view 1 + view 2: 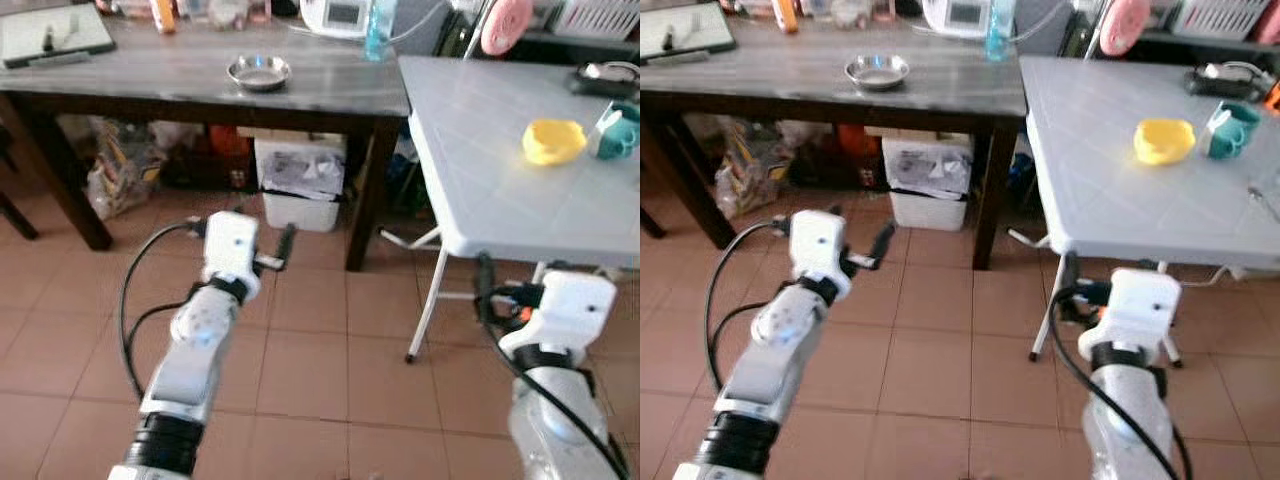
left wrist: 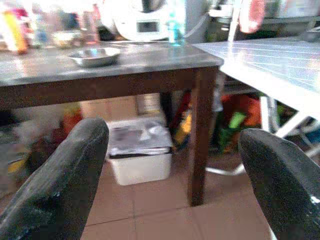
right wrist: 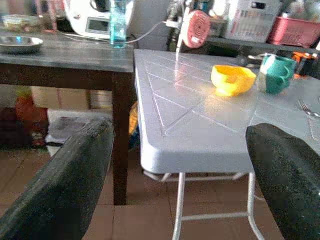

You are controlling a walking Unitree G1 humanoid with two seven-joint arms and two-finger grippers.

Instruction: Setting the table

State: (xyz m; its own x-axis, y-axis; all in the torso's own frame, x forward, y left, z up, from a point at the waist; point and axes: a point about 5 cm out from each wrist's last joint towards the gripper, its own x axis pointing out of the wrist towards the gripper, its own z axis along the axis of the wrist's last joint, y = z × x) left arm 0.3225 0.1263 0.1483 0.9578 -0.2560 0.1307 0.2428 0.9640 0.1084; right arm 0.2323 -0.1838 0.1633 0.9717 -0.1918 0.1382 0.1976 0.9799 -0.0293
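Both pincers, left pincer (image 2: 170, 170) and right pincer (image 3: 180, 170), hang released before the dark wooden table and the white tabletop (image 1: 480, 170) respectively, the latter bearing a yellow bowl (image 1: 553, 140) and teal mug (image 1: 617, 132).

Beside the yellow bowl (image 1: 553, 141), the green cup (image 1: 618, 132) is getting cut off by the edge. My fork (image 3: 309, 108) near it is looking too blurry.

I'm looking at a home kitchen or dining corner: terracotta floor tiles (image 1: 320, 350), a dark wooden surface (image 1: 200, 75) carrying a countertop appliance (image 2: 137, 22), a white folding surface (image 1: 1140, 190) with bowl (image 1: 1164, 140) and mug (image 1: 1225, 130).
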